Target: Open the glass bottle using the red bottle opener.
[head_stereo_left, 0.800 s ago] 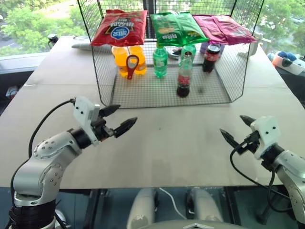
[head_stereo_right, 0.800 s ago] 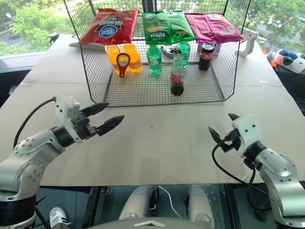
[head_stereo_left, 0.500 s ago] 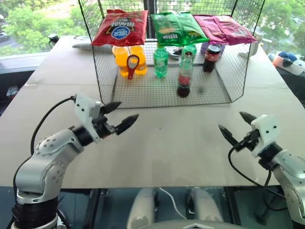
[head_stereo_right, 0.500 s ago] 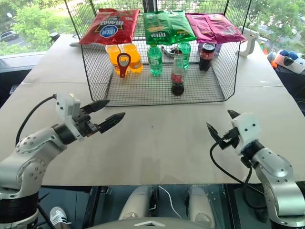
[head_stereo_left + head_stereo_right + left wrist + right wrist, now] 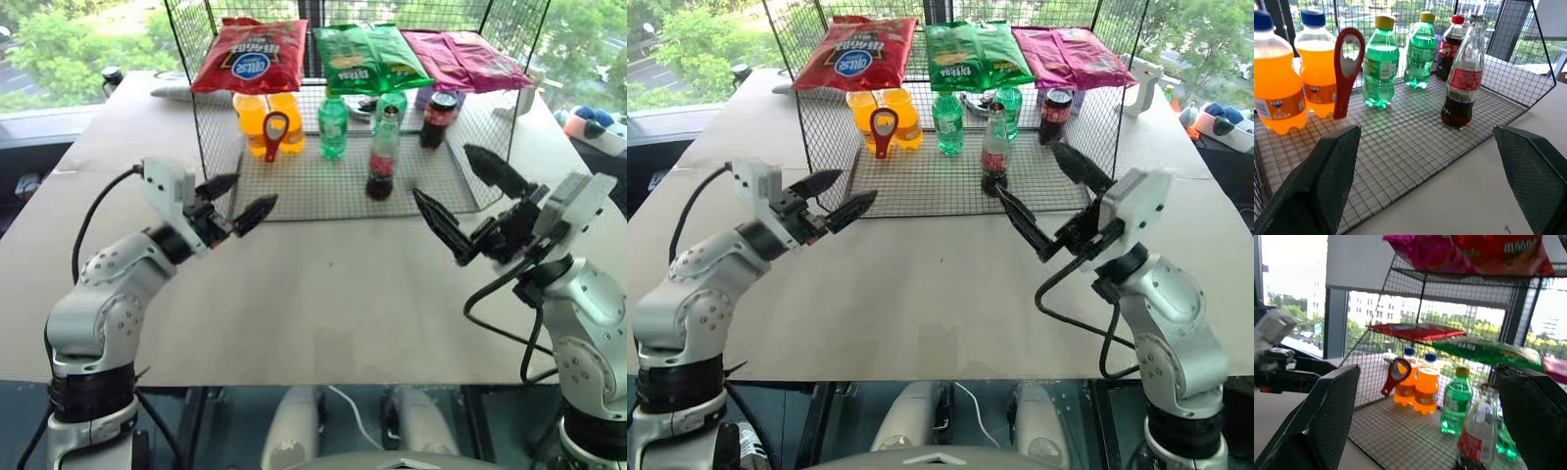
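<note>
With both my grippers, left [image 5: 233,201] and right [image 5: 468,201], spread wide and empty before the wire rack [image 5: 323,191], the hard, slippery, breakable bottle [image 5: 381,154] stands at twelve o'clock, best gripped mid-body, the light stiff opener [image 5: 271,136] leaning at eleven.

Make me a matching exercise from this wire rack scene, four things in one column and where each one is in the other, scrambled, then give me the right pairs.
Things
1. red bottle opener
2. glass bottle
3. red chip bag
4. dark cola bottle with red cap

Places
A. lying on top of the wire rack
B. leaning against the orange drink bottles
C. at the back of the rack, on the robot's right
D. standing alone toward the rack's open front

Pairs: 1-B, 2-D, 3-A, 4-C
</note>
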{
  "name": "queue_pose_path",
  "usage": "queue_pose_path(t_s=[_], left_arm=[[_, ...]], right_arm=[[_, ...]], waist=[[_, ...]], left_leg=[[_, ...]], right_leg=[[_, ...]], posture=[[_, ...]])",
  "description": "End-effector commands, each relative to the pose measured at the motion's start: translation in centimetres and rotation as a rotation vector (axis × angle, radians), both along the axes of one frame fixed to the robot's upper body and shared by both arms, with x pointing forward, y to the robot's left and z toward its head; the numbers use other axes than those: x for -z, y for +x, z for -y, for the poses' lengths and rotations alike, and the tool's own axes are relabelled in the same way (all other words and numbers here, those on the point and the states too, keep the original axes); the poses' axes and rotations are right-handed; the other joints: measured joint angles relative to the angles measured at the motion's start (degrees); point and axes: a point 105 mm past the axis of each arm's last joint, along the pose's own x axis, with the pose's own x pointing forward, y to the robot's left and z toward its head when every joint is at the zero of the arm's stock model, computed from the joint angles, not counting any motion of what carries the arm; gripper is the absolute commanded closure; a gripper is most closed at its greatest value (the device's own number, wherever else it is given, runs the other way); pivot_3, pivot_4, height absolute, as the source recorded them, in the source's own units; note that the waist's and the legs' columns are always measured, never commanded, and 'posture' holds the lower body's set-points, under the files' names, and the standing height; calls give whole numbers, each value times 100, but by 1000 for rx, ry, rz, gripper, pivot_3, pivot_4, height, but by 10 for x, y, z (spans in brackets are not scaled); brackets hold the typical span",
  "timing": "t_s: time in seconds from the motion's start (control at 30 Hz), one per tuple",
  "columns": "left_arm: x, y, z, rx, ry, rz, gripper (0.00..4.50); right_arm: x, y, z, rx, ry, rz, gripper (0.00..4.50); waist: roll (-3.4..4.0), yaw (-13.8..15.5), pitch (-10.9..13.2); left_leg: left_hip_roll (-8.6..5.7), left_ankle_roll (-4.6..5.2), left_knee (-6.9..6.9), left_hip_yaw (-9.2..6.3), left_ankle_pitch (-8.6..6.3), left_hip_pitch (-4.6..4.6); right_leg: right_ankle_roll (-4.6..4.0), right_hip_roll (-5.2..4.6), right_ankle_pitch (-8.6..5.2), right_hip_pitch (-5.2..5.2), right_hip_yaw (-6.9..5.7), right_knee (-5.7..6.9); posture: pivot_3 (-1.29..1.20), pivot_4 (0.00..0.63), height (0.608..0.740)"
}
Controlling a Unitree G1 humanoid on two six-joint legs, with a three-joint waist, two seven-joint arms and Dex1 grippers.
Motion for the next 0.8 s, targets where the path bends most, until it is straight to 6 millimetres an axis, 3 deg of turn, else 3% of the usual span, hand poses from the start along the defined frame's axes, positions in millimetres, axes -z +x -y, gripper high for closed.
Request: queue_pose_path(t_s=[0.03,0.2,0.43,0.73,0.8], left_arm=[[-15,4,4,4,26,50,33],[-22,21,1,-82,77,70,33],[-31,50,5,-168,143,83,33],[-20,91,6,-237,199,27,33],[-19,97,12,-211,193,31,581]], right_arm=[[-11,-7,-4,-28,11,56,50],[-16,-7,-11,-45,1,63,50],[-5,-3,-8,-35,-55,15,50],[4,-8,-5,-6,-76,-1,50],[5,-9,-5,4,-76,-3,0]], waist=[[0,-6,0],[0,-9,0],[-1,-1,1],[-2,-3,1],[-3,0,2]], left_leg=[[0,0,-1,1,0,0],[-5,1,1,4,0,1],[-11,1,1,4,1,-1],[-13,1,1,9,1,-2],[-13,1,1,11,1,-3]], right_leg=[[0,0,0,0,1,0],[1,0,1,0,2,0],[2,2,1,1,1,0],[18,6,10,1,0,0],[21,6,12,1,-1,0]], posture=[[0,150,740],[0,150,740],[0,150,740],[0,150,740],[0,150,740]])
